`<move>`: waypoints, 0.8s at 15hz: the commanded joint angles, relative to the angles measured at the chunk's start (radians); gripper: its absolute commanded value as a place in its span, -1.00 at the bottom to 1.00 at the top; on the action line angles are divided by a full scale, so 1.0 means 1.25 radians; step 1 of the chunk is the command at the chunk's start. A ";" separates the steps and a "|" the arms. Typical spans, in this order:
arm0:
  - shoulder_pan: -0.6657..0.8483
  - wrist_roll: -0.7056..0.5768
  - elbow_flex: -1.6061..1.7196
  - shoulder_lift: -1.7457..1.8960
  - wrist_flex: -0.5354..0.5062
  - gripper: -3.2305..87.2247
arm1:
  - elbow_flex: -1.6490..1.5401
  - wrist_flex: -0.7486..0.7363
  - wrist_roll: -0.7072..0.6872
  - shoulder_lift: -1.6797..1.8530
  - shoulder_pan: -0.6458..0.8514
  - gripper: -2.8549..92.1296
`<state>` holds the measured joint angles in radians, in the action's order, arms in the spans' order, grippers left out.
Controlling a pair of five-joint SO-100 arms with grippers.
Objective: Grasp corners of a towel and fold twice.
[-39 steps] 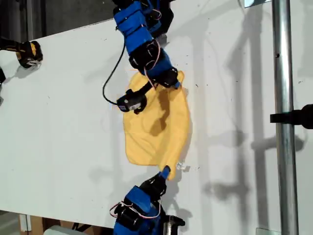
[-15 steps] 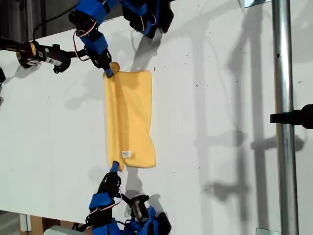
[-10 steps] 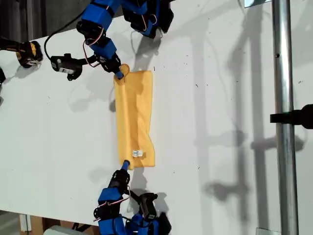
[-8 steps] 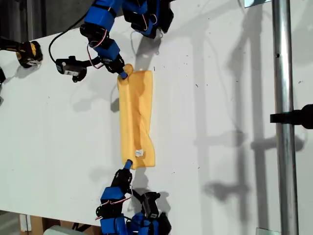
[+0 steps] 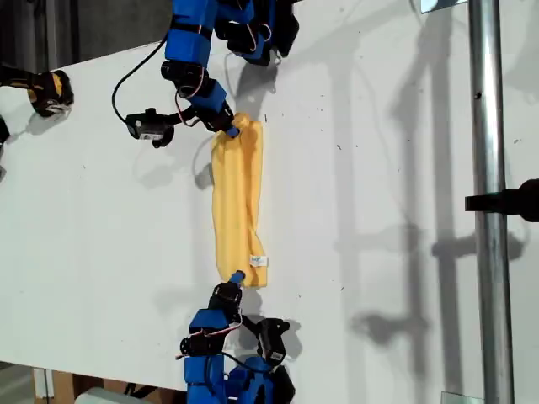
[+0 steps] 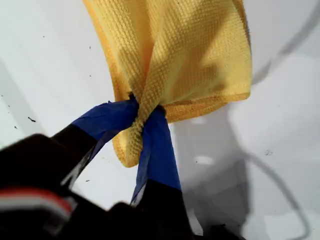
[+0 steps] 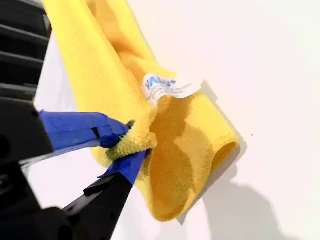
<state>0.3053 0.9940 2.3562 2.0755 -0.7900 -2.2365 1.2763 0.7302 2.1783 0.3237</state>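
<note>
The yellow-orange towel (image 5: 238, 202) lies on the white table (image 5: 379, 168) as a long narrow folded strip, stretched between the two blue arms. My first gripper (image 5: 232, 130) is at the strip's far end and is shut on a bunched corner (image 6: 132, 145) of the towel (image 6: 190, 55). At the near end my second gripper (image 5: 237, 276) is shut on another corner (image 7: 132, 137), beside the small white tag (image 7: 167, 85), which also shows as the tag (image 5: 258, 262) in the exterior view. Both held corners are lifted slightly off the table.
A vertical metal pole (image 5: 488, 202) with a black clamp (image 5: 509, 202) stands at the exterior view's right. A yellow-and-black object (image 5: 46, 91) sits at the exterior view's upper left. The first arm's black camera (image 5: 147, 126) juts toward the exterior view's left.
Both grippers have moved toward the exterior view's right with their corners held. The towel has narrowed from a wider folded rectangle to a slim strip.
</note>
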 commanded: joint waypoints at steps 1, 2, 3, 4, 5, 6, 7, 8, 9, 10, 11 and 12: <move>-0.001 0.033 -0.042 -0.064 0.006 -0.96 | -0.022 -0.040 0.013 -0.020 -0.005 -0.94; 0.002 0.044 -0.053 -0.099 0.004 -0.96 | -0.032 -0.059 0.015 -0.044 -0.005 -0.94; 0.002 0.048 -0.071 -0.129 -0.004 -0.96 | -0.036 -0.071 0.017 -0.071 -0.001 -0.94; -0.001 0.052 -0.087 -0.150 -0.005 -0.96 | -0.037 -0.080 0.018 -0.101 0.002 -0.94; -0.001 0.061 -0.098 -0.166 -0.010 -0.96 | -0.037 -0.087 0.021 -0.130 0.005 -0.94; -0.002 0.071 -0.106 -0.175 -0.017 -0.96 | -0.037 -0.093 0.025 -0.160 0.007 -0.94; -0.002 0.081 -0.117 -0.190 -0.032 -0.96 | -0.034 -0.096 0.032 -0.195 0.011 -0.94; -0.004 0.092 -0.129 -0.207 -0.050 -0.96 | -0.032 -0.099 0.039 -0.227 0.012 -0.94; -0.006 0.101 -0.137 -0.223 -0.066 -0.96 | -0.023 -0.099 0.044 -0.259 0.012 -0.94; -0.009 0.113 -0.142 -0.236 -0.079 -0.96 | -0.013 -0.099 0.053 -0.282 0.011 -0.94; -0.015 0.124 -0.151 -0.248 -0.094 -0.96 | -0.005 -0.093 0.061 -0.298 0.011 -0.93; -0.022 0.136 -0.158 -0.254 -0.115 -0.95 | 0.004 -0.071 0.071 -0.304 0.011 -0.82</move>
<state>0.2930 1.1443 2.1783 1.7610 -0.8805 -2.2550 1.1566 0.8038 1.8009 0.3237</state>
